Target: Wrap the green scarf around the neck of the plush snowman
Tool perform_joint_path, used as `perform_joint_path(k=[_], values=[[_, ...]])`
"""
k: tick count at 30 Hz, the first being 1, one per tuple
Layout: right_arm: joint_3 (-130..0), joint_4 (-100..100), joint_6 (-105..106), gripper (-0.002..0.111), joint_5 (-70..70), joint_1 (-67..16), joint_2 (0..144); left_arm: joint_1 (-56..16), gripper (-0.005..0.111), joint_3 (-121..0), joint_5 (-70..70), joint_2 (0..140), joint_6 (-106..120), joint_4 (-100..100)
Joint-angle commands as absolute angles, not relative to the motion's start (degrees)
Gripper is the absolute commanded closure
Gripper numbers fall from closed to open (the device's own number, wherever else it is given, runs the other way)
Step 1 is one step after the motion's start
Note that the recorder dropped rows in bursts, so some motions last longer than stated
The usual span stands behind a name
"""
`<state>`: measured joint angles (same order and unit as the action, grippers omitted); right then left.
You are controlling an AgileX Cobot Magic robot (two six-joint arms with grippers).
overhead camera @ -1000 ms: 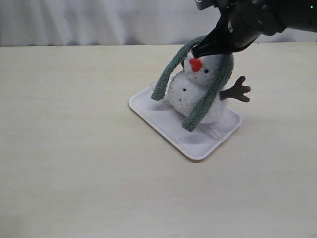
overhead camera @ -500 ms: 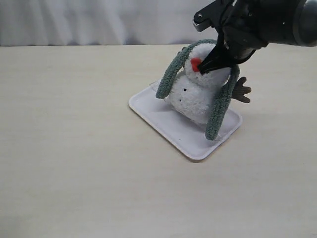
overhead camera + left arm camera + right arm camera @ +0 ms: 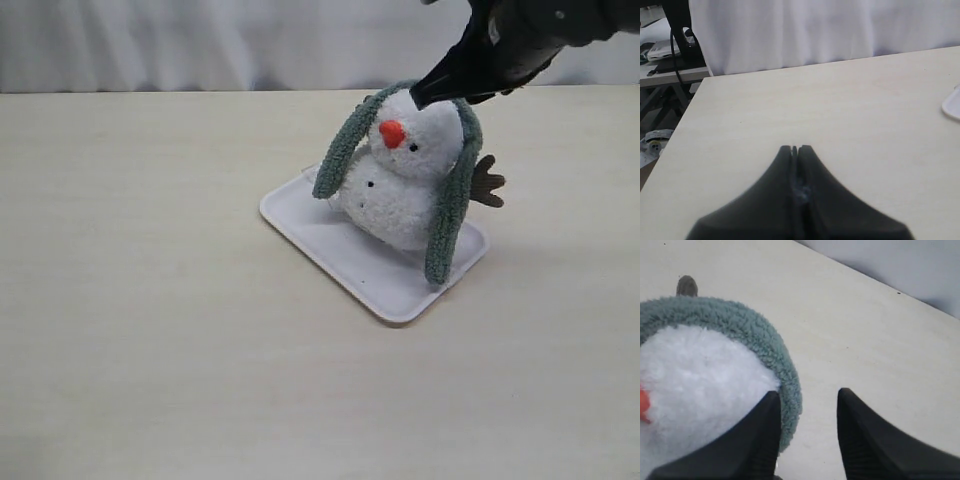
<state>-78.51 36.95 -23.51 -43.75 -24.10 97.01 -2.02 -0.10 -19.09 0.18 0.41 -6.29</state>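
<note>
Caught mid-drape, with the ribbed, fuzzy green scarf (image 3: 452,195) laid hood-like over the head of the fluffy plush snowman (image 3: 400,205), on the white tray (image 3: 350,260) right of centre on the surface (image 3: 150,300), both ends hanging loose. Parted and empty at the right jaws, just above the head; clenched on nothing at the left jaws. Likely calls next for drawing the right jaws up and away, leaving the scarf draped over the head.

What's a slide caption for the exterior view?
Green scarf draped over the head of the plush snowman on a white tray, right gripper open just above.
</note>
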Motion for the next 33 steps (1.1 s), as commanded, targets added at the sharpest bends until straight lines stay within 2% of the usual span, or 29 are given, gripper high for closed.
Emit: perform_joint_path(k=[1, 2, 3, 4, 8, 14, 21, 30, 33], values=[[-78.61, 32.44, -18.29, 0.08, -43.18, -24.11, 93.6, -2.01, 0.107, 0.0, -18.4, 0.0, 0.45, -5.95], [-78.61, 31.07, -16.66, 0.086, -43.05, -24.11, 93.09, -2.01, 0.107, 0.0, -18.4, 0.0, 0.45, -5.95], [-78.61, 27.41, -13.16, 0.099, -42.41, -24.11, 92.34, -2.01, 0.107, 0.0, -18.4, 0.0, 0.45, -5.95], [-78.61, 24.76, -10.27, 0.104, -42.36, -24.11, 92.07, -2.01, 0.107, 0.0, -18.4, 0.0, 0.45, -5.95], [-78.61, 11.97, 5.1, 0.104, -46.86, -24.11, 91.81, -2.01, 0.107, 0.0, -18.4, 0.0, 0.45, -5.95], [-77.86, 7.78, 3.76, 0.104, -42.2, -24.11, 85.42, -2.01, 0.107, 0.0, -18.4, 0.0, 0.45, -5.95], [-70.29, 3.2, 3.45, 0.104, -32.19, -24.11, 75.96, -2.01, 0.107, 0.0, -18.4, 0.0, 0.45, -5.95], [-69.57, -2.56, 5.53, 0.104, -31.62, -24.11, 75.75, -2.01, 0.107, 0.0, -17.9, 0.0, 1.75, -9.57], [-69.57, -2.46, 5.65, 0.104, -31.74, -24.11, 75.75, -2.01, 0.107, 0.0, -12.09, 0.0, 1.41, -11.45]])
